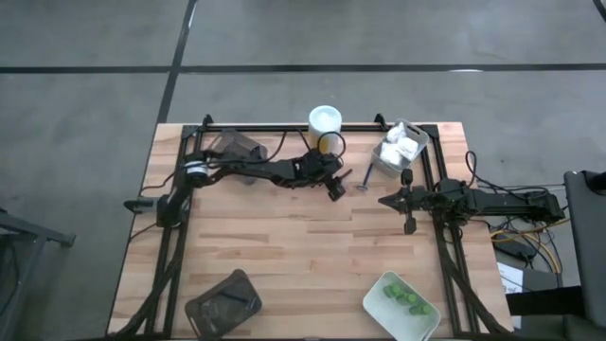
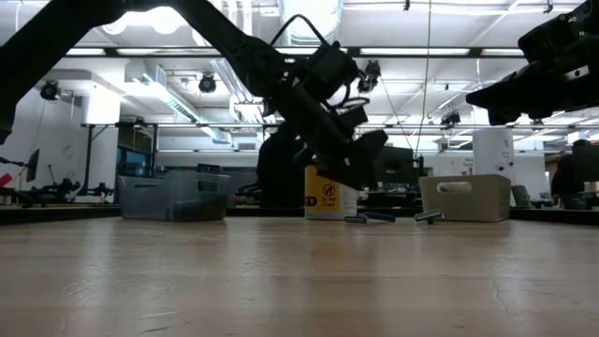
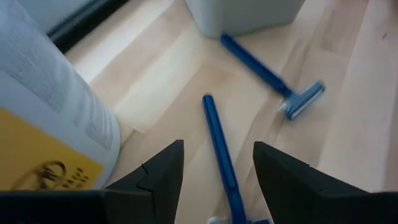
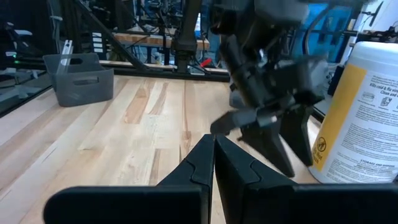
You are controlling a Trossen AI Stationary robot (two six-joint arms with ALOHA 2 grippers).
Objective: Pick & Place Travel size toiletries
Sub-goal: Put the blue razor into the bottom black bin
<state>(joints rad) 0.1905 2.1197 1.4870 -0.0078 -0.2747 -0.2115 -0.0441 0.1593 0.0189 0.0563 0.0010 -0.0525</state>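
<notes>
Razors are the things at stake here: two blue-handled ones lie on the bare wood, seen best in the left wrist view, one razor (image 3: 221,158) running lengthwise up the middle of the frame between the spread fingers, the second razor (image 3: 273,78) slanting across the upper right beside the grey bin (image 3: 242,15).

Several slips can be judged likely. The handle between the fingers is thin and lies flat, so a closing grip may pinch wood, or roll the handle sideways out of the gap. The yellow-labelled bottle (image 3: 43,124) stands just beside the left finger, at the left edge of that view, and could be nudged or tipped if the gripper is swung. The second razor lies near enough to be swept along.

In the high view the left gripper (image 1: 336,186) is stretched from the upper left toward upper centre, angled down just above the table, below the white-capped bottle (image 1: 325,121). Its fingers are parted and nothing is held.

The right gripper (image 1: 409,201) is held at centre right, near the bin of white packets (image 1: 400,147), pressed shut and empty, apparently waiting. Green pieces (image 1: 405,297) are seen in the pale tray at the lower right.
</notes>
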